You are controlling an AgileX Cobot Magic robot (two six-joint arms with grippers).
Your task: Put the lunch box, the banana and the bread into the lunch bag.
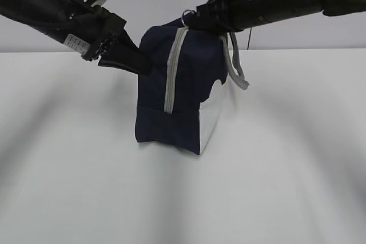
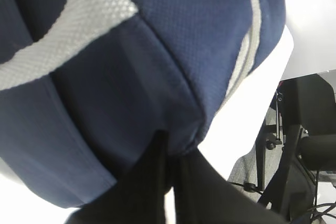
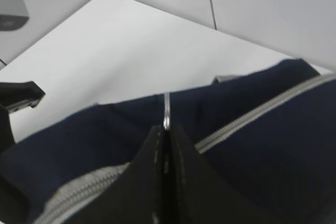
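At the middle of the white table (image 1: 68,170) stood the lunch bag (image 1: 171,95), upright on its end, with its grey zipper (image 1: 173,70) running closed down the near face and a white lower side panel (image 1: 211,115) turned toward the right. A grey strap handle (image 1: 235,67) hung in a loop off its upper right corner. The right gripper (image 3: 164,145) reached in from the upper right to the top of the bag, its fingers pressed together on the thin metal ring pull (image 3: 166,111), which stood between their tips. The left gripper (image 2: 169,156) came in from the upper left and met the bag's upper left side, its two dark fingers nearly closed and pinching a fold of navy fabric at a seamed corner.
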